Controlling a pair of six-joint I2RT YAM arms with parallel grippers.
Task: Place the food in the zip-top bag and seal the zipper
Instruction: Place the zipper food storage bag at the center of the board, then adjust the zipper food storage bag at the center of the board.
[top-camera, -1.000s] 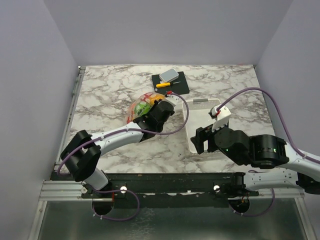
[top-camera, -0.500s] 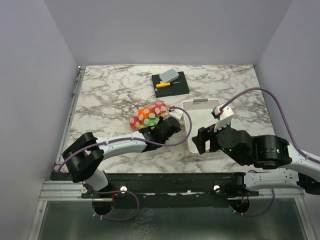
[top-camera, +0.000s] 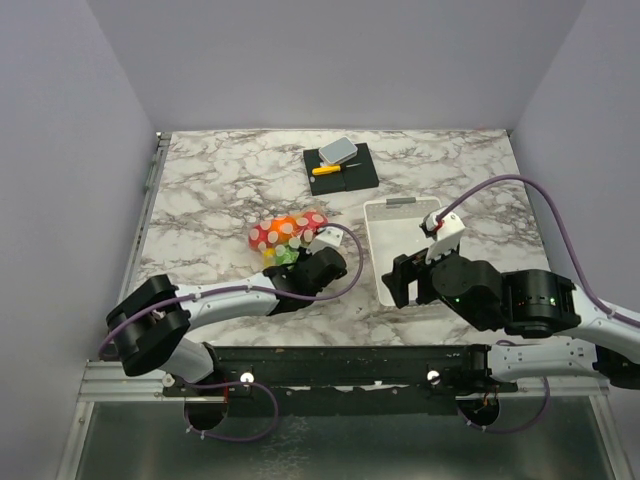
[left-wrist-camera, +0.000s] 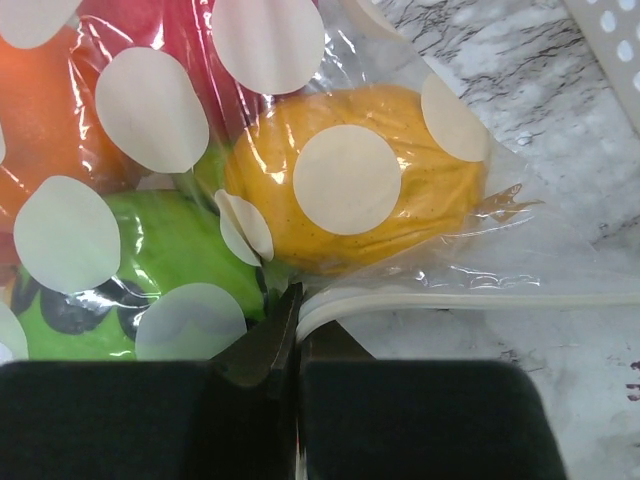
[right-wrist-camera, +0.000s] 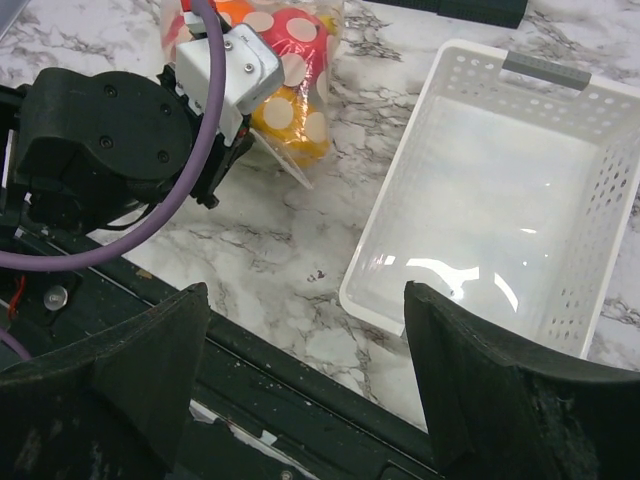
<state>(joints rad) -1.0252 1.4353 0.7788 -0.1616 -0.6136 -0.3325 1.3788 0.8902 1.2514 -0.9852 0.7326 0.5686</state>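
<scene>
Marble table (top-camera: 215, 185): walls close on 3 sides, a metal rail along the left edge. Bare marble runs from the rail to the bag, and again across the far right corner.

White basket (top-camera: 398, 245): right of centre, upright, long side running near to far, grey handle at its far end. A strip of marble separates it from the bag.

Dotted bag (top-camera: 284, 234): centre, bulging, lying on the marble.

Black mat (top-camera: 358, 168): by the far edge, well apart from the bag, with a yellow-handled knife (top-camera: 325, 170) on it.

Right gripper (right-wrist-camera: 300, 298): fingers wide apart, holding nothing, above the near edge between bag and basket.

Left gripper (left-wrist-camera: 297, 335): pinched together on the zipper (left-wrist-camera: 460, 298) at the bag's near edge.

Food (left-wrist-camera: 375, 195): inside the bag; 5 pieces show, orange, two red, green, yellow. The yellow one sits just behind the zipper.
</scene>
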